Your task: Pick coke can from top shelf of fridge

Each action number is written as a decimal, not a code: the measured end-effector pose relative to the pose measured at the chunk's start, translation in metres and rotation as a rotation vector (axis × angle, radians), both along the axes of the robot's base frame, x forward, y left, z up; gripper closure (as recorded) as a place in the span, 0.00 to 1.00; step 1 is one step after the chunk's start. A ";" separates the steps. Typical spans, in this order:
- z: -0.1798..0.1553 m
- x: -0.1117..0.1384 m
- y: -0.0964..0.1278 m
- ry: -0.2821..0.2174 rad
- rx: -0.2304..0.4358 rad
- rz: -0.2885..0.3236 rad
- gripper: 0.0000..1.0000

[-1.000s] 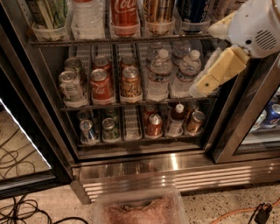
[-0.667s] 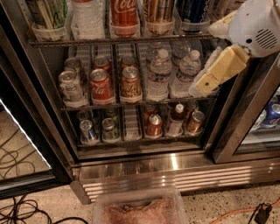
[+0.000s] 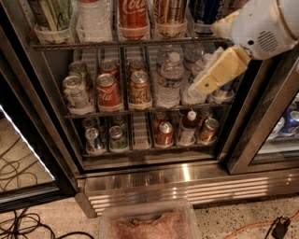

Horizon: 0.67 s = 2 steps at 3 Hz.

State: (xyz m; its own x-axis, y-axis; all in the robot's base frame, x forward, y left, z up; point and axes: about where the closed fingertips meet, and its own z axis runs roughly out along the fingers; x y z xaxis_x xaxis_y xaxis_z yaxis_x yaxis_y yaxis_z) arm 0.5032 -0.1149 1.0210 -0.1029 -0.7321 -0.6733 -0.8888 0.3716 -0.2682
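Note:
The coke can (image 3: 133, 16), red with white script, stands in a clear front cup on the top shelf (image 3: 93, 45) of the fridge (image 3: 187, 179), third lane from the left; its top is cut off by the frame edge. My gripper (image 3: 208, 83) hangs from the white arm at the upper right, in front of the middle shelf's water bottles, below and to the right of the coke can and apart from it. It holds nothing that I can see.
On the top shelf a copper-brown can (image 3: 169, 11) stands right of the coke can and a clear bottle (image 3: 95, 18) left of it. The middle shelf holds a second red can (image 3: 108, 91), other cans and water bottles (image 3: 170, 81). A plastic tub (image 3: 149, 221) and cables (image 3: 18, 219) lie on the floor.
The gripper has shifted very slightly up and to the left. The cans and bottles have not moved.

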 end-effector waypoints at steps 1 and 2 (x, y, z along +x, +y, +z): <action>0.006 0.014 0.027 -0.039 0.094 0.021 0.00; 0.020 0.026 0.057 -0.104 0.221 0.009 0.00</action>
